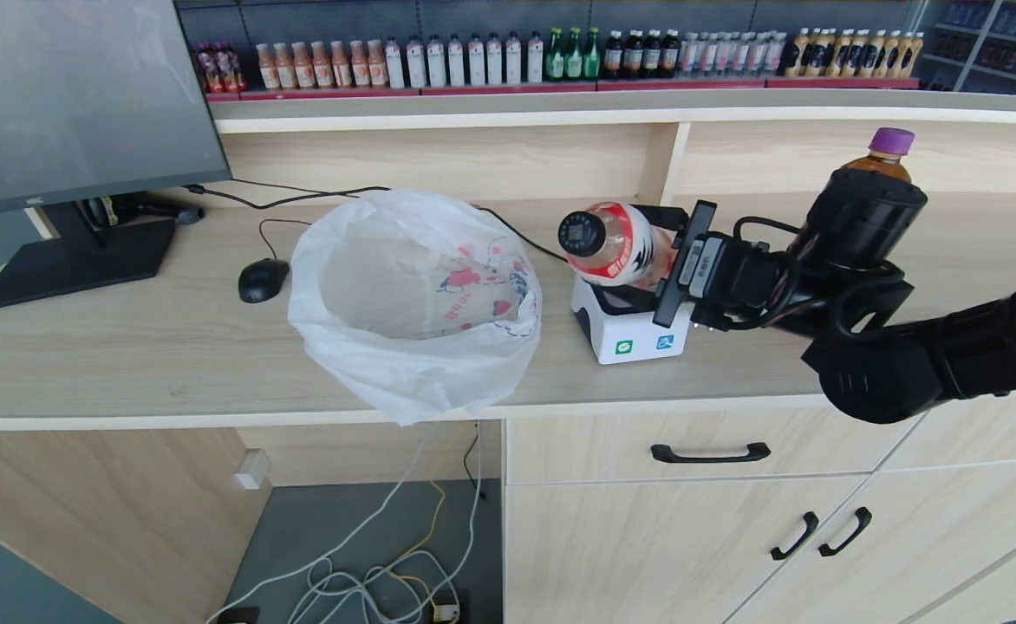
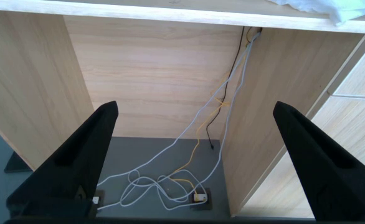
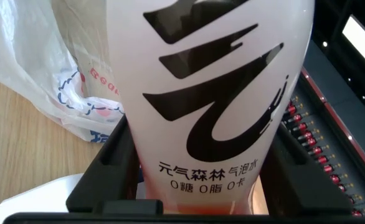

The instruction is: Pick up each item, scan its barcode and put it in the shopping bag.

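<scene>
Left of the shopping bag [image 1: 413, 373] and above the level of the counter it stands on, the left gripper [image 2: 194, 107] hangs with its two fingers wide apart and nothing between them, pointed at the loose cables on the floor; it is well away from anything to be scanned. On the countertop to the left of the bag sit one monitor [image 1: 74, 95] and one mouse [image 1: 263, 279], neither part of the job. The bag itself, the only one, stands open-mouthed at the counter's front edge, and I cannot tell from here whether anything lies inside. Just to the right of the bag is the single white scanner [image 1: 629, 342], and directly over it is the bottle [image 1: 616, 243], clamped by the right gripper [image 1: 657, 260], whose fingers close on its body from either side. The bottle is held roughly upright but tilted, its long axis running across the gripper's fingers, cap end nearest the bag and base turned down over the scanner. So the bag's mouth lies to the left of the held bottle, close by, and the right arm is plainly the one placed to carry it across. Farther right of the bag, behind the right arm, one more bottle with a purple cap [image 1: 888, 154] stands upright on the counter, not yet picked up. That makes two bottles that I can count, one in hand and one waiting.
</scene>
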Tool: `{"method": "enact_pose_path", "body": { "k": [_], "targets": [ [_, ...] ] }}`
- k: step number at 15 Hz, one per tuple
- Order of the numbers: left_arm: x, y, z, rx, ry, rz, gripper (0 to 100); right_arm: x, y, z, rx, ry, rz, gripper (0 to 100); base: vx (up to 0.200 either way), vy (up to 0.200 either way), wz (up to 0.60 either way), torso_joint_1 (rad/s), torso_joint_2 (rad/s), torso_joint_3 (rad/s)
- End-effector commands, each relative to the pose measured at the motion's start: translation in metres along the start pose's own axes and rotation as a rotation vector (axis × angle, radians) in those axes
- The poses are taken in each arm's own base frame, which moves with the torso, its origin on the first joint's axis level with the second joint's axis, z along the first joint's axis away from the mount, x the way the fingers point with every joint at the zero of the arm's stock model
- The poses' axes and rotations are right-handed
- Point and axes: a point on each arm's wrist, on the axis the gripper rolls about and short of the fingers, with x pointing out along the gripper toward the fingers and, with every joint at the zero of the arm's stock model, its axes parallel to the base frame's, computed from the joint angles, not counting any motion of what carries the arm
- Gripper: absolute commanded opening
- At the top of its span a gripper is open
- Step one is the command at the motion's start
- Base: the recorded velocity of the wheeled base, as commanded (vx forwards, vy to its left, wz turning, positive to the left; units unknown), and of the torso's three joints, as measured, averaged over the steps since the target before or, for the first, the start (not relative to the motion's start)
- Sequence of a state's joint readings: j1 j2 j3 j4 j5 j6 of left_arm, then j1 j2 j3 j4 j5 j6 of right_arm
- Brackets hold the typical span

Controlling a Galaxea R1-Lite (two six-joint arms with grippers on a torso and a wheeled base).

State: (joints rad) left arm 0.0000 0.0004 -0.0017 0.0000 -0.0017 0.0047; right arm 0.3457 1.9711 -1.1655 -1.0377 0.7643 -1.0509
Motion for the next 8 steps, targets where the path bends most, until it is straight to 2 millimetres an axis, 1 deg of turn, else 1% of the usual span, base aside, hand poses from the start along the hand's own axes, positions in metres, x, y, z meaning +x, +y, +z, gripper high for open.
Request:
{"method": "enact_pose_path", "body": {
  "k": [1,8],
  "targets": [
    [0.0000,0.0000,-0.0001,0.000,0.000,0.000,100,-0.0011,-0.0018,0.0038,-0.003,-0.004,-0.003,0,0.000,0.000,0.00,0.000,0.00,0.000],
    [0.0000,0.0000,-0.0001,0.000,0.000,0.000,100,0.0062,0.0031,0.0103,0.005,-0.015,0.002,0,0.000,0.000,0.00,0.000,0.00,0.000]
  ]
}}
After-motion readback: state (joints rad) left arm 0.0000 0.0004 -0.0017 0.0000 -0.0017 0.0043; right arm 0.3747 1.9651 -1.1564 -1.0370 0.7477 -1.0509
